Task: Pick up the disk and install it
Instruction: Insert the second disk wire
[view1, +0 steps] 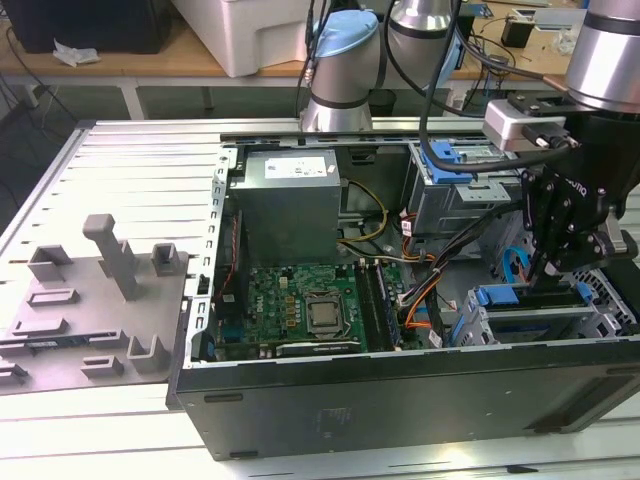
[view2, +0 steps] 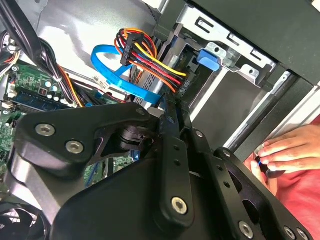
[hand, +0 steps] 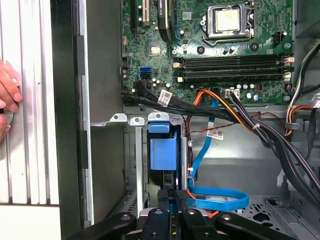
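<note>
Gripper (view1: 538, 280): reaching down into the open computer case (view1: 400, 405), at the drive cage (view1: 600, 300) in the corner on the exterior view's right. Fingers drawn together with barely a line between them in the first wrist view (hand: 173, 197), tips right at the upper edge of the disk (hand: 162, 152). Clamped on that edge, as far as can be seen.

Disk: standing on edge inside the metal cage, blue plastic rails up, seen in the exterior view (view1: 530, 320) just below the fingertips.

Beside the cage: flat blue data cable (hand: 220, 202) looping across the case floor, seen curling behind the black linkage in the second wrist view (view2: 112, 75). Bundle of orange, red and yellow wires (view2: 150, 57) plugged in close by.

Farther in: green motherboard (view1: 300, 305) lying flat, grey power-supply box (view1: 290, 195) behind it. Bare blue bracket (view1: 450, 155) in the upper bay. Grey fixture plate (view1: 90, 300) on the table at the exterior view's left.

Outside the case wall: person's hand (view2: 287, 150), fingers curled round something small and dark.
</note>
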